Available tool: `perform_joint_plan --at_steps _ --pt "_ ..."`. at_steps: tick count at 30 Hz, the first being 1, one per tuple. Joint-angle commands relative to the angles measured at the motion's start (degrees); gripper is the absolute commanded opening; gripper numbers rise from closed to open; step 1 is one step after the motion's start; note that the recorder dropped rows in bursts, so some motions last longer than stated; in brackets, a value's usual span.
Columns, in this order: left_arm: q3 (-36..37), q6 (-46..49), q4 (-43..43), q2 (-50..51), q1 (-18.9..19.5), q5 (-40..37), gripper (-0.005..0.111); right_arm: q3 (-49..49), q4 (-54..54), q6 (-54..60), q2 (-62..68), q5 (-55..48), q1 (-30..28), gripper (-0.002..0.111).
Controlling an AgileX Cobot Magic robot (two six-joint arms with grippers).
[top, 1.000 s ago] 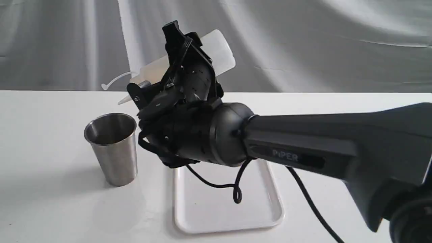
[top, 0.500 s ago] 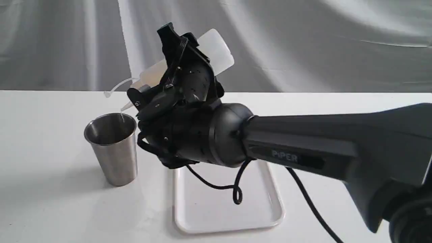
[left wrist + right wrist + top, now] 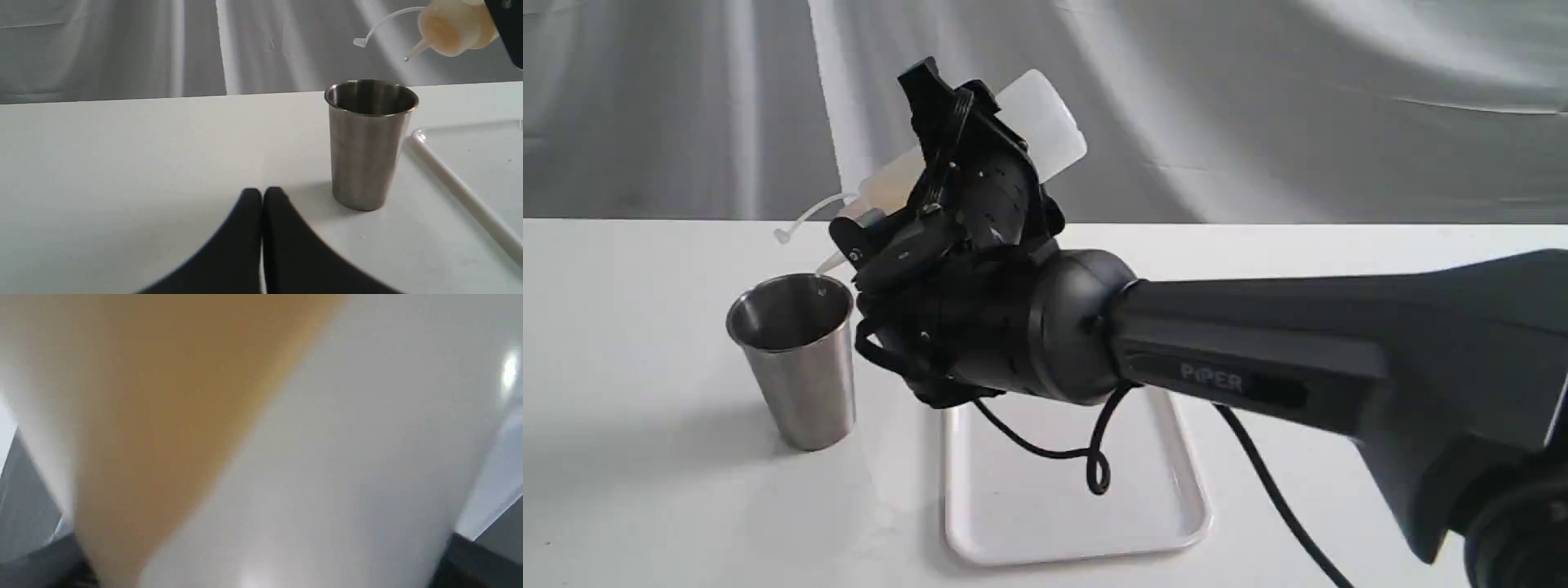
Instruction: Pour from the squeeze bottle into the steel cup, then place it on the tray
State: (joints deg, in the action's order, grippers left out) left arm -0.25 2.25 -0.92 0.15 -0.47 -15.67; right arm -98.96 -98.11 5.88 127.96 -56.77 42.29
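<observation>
Writing: you can read "PiPER" on the right arm's grey link, and no other lettering shows.

- The right gripper: fingers clamped across the squeeze bottle, which is held tilted in the air, nozzle down, over the tray-side rim of the steel cup. Amber liquid is pooled at the nozzle end.
- The left gripper: fingertips pressed together, holding nothing, held level well above the table, short of the cup.
- The tray: flat on the table beside the cup.
- In your way: the black wrist and its looped cable hide the bottle's middle and the tray's far end.
</observation>
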Motion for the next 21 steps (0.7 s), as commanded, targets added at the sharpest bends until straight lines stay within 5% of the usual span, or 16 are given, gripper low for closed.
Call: perform_joint_plan --at_steps 1,21 --pt "0.3 -0.2 0.0 -0.1 -0.4 0.4 0.0 -0.5 -1.8 -3.1 -1.2 -0.3 -0.3 0.0" --pt "0.3 -0.2 0.0 -0.1 -0.4 0.4 0.0 -0.5 3.3 -28.2 -1.1 -1.0 -0.7 0.0"
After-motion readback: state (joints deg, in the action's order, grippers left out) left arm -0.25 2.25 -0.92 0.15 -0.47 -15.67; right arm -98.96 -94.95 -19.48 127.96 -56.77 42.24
